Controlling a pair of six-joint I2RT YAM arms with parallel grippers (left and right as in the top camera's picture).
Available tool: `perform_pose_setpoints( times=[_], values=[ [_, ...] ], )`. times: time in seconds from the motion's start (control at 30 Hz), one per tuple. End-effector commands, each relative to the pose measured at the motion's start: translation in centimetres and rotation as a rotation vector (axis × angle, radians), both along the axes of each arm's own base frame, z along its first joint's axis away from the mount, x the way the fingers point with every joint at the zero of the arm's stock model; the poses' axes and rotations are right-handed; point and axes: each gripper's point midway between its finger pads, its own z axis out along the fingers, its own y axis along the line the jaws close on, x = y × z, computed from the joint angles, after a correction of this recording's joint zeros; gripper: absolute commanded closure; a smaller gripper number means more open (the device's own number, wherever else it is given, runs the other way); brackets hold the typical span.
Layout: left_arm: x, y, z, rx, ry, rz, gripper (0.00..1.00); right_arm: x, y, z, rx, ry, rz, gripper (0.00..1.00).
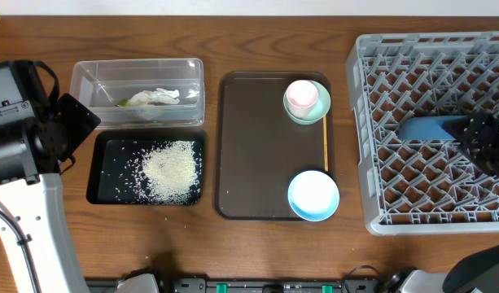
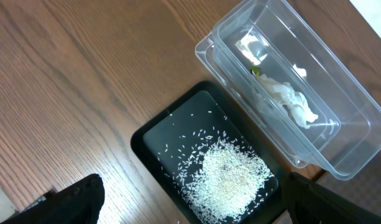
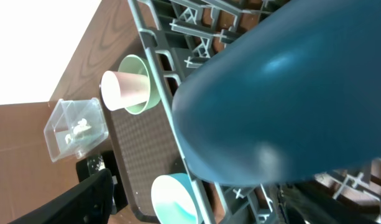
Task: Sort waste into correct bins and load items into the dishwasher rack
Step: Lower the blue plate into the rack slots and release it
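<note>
We're seeing the large dark blue bowl (image 1: 432, 129) lying tilted among the pegs inside the big grey lattice dishwasher rack (image 1: 359, 122), likely so the pegs prop it. The right pincer (image 1: 475, 140) is gaping beside it, and the left pincer (image 2: 190, 202), far left of the rack, is hanging wide apart, empty.

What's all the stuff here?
table: one, brown, underneath
clear tub: one, see-through, far left
tissue: one, white, in clear tub
wrapper: one, green-yellow, in clear tub
black tray: one, black, beside tub
rice: one heap, white, in black tray
serving tray: one, brown, middle
pale green bowl: one, green, serving tray's far end
pink cup: one, pink, in pale green bowl
light blue bowl: one, blue, serving tray's near end
stick: one, yellow, serving tray's right edge
rack: one, grey, right
dark blue bowl: one, blue, in rack
left hand: one, black, open, left of black tray
right hand: one, black, open, by dark blue bowl
</note>
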Motion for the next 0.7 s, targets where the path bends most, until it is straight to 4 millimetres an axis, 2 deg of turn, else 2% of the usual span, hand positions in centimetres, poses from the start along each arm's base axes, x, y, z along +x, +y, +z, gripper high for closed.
perform_pose_setpoints(
  times=[0.0,0.23,0.27,0.33,0.5,0.67],
  values=[
    [-0.2,0.2,0.3,0.006,-0.004,0.008,0.07,-0.5,0.1,4.2,-0.073,-0.091,-0.011,0.23],
    [-0.2,0.2,0.3,0.006,-0.004,0.008,0.07,-2.3,1.7,10.1,-0.223,-0.273,-0.023,0.34],
    [-0.2,0.2,0.3,0.006,-0.004,0.008,0.07,-2.2,1.6,10.9,-0.255,-0.307,-0.027,0.38],
    [-0.2,0.2,0.3,0.006,-0.004,0.008,0.07,-1.9,0.7,11.9,-0.312,-0.339,-0.071,0.51],
    [-0.2,0.2,0.3,0.005,-0.004,0.007,0.07,-0.3,-3.1,12.1,-0.437,-0.306,-0.236,0.78],
    [-0.2,0.2,0.3,0.006,-0.004,0.008,0.07,3.0,-2.8,10.4,-0.427,-0.316,-0.168,0.86]
  ],
)
